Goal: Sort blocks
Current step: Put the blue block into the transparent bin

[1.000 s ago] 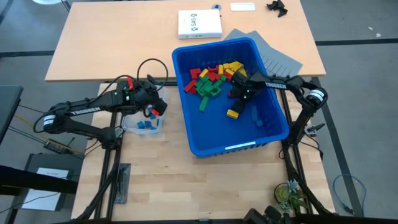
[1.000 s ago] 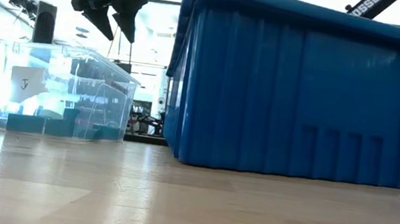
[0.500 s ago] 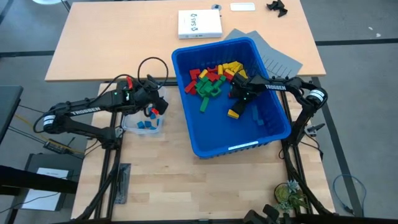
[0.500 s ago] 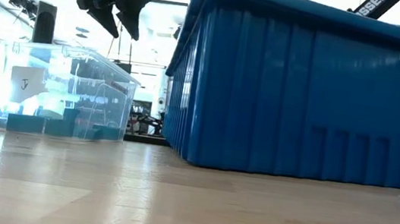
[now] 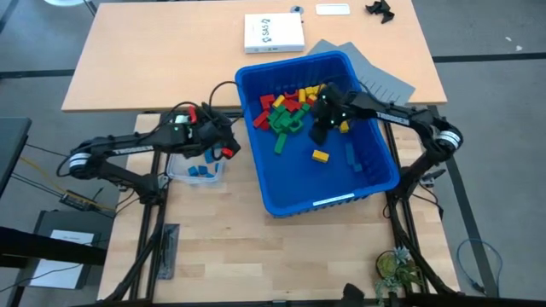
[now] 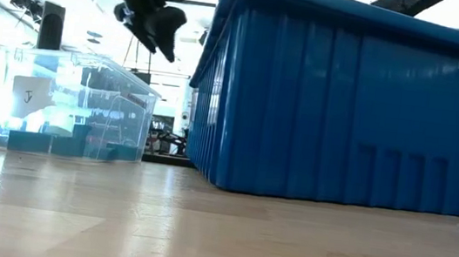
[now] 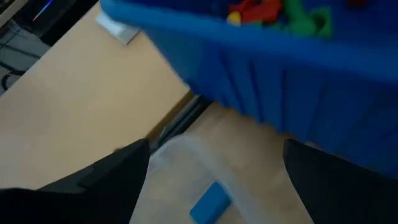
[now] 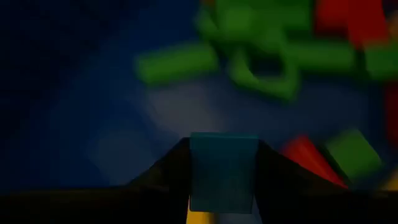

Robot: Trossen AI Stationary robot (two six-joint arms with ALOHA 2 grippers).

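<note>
Taking the blue bin (image 5: 375,175) as the landmark: off its left wall stands the clear tub (image 5: 194,173), with a few blue blocks (image 5: 199,170) in it. The left gripper (image 5: 223,145) has swung from over the tub toward the bin's left wall; its fingers stand wide apart with nothing between them, so it looks free for another pick. Seen from table height, it hangs between tub and bin, above both.

Inside the bin, the right gripper (image 5: 323,115) has shifted from the middle of the floor to the edge of the pile of red, yellow and green blocks (image 5: 288,107) at the far end. Its fingers are clamped on a blue block (image 8: 222,171), plain in the right wrist view. A sorting pick therefore seems made. One yellow block (image 5: 320,155) and another blue one (image 5: 350,156) lie loose on the bin floor, nearer the front wall.

Writing: "TROSSEN" on the left arm; a small "J" label (image 6: 29,95) on the tub; the white box (image 5: 273,32) beyond the bin carries print too small to read.
</note>
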